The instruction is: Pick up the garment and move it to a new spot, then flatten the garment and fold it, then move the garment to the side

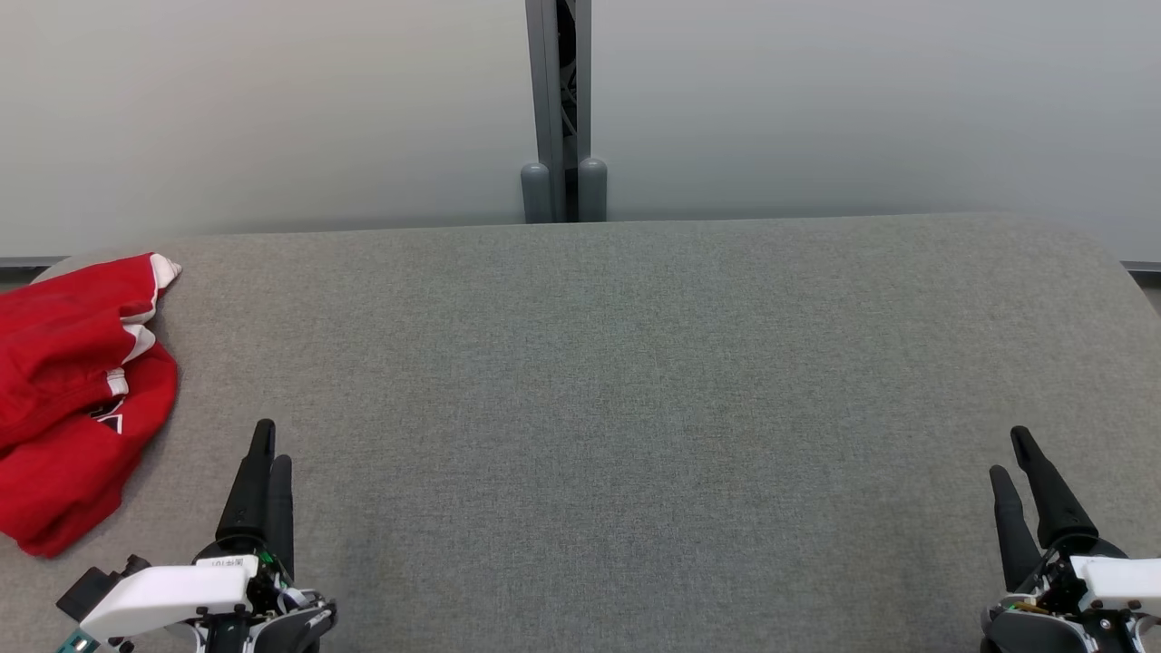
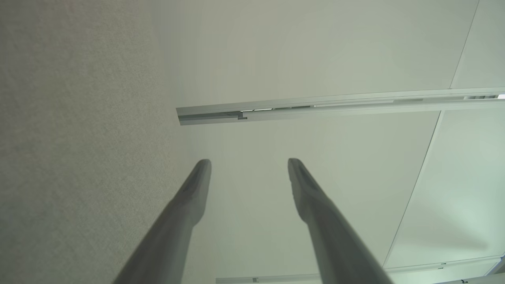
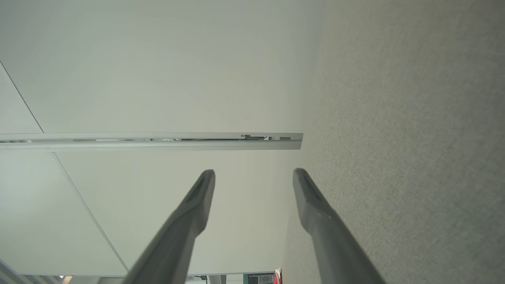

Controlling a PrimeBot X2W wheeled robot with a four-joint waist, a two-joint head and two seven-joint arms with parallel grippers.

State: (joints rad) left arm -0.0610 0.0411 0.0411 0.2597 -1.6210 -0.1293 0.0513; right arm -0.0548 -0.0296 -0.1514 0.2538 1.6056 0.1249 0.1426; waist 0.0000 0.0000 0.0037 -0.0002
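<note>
The garment point(image 1: 68, 390) is red with white trim and lies crumpled at the far left edge of the grey fabric table point(image 1: 599, 408); a sliver of red point(image 3: 278, 275) also peeks in at the bottom of the right wrist view. My left gripper point(image 1: 270, 446) rests near the front left, just right of the garment and apart from it. Its two dark fingers point(image 2: 189, 197) stand spread with nothing between them, so my left gripper point(image 2: 249, 163) is open. At the front right my right gripper point(image 1: 1009, 452) is open and empty too, fingers point(image 3: 197, 201) apart around my right gripper point(image 3: 254, 173).
A pale wall rises behind the table, split by a grey vertical post point(image 1: 558, 109) at the back centre. The table's corners are rounded at the back left and back right. Wide bare tabletop lies between the two grippers.
</note>
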